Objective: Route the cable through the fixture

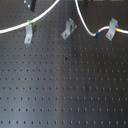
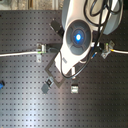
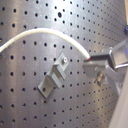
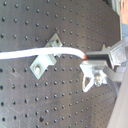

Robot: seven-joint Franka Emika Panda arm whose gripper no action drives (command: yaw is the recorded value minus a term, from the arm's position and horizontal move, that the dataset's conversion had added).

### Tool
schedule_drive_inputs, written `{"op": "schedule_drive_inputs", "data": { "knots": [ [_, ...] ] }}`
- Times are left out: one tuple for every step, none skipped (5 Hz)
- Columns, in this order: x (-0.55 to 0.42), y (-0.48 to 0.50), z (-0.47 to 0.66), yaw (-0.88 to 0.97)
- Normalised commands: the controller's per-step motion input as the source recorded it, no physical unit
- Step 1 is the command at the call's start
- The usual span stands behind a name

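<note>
The white cable (image 1: 15, 28) runs in from the first exterior view's left, passes the left fixture (image 1: 29, 34) at its green band (image 1: 31, 23) and climbs out of the top edge. It comes back down past a blue band (image 1: 93, 33) to the right fixture (image 1: 112, 26), where a yellow band (image 1: 111, 32) shows. The middle fixture (image 1: 68, 29) has no cable in it. In both wrist views my gripper (image 3: 92, 62) (image 4: 90, 59) is shut on the cable (image 3: 45, 32) (image 4: 30, 54), held above a metal fixture (image 3: 52, 81) (image 4: 44, 60). The arm (image 2: 77, 37) hides the gripper in the second exterior view.
Everything stands on a black perforated board (image 1: 65, 90). Two small raised parts show below the arm in the second exterior view. A blue object (image 2: 1, 84) shows at the second exterior view's left edge.
</note>
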Motion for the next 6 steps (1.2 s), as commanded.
{"op": "schedule_drive_inputs", "data": {
  "knots": [
    [0.016,0.017,0.00,0.00],
    [-0.222,-0.013,0.23,0.01],
    [-0.226,-0.161,0.13,0.00],
    [-0.066,-0.071,0.24,-0.08],
    [-0.082,-0.110,0.36,-0.35],
    [-0.024,-0.038,0.42,-0.15]
  ]
}}
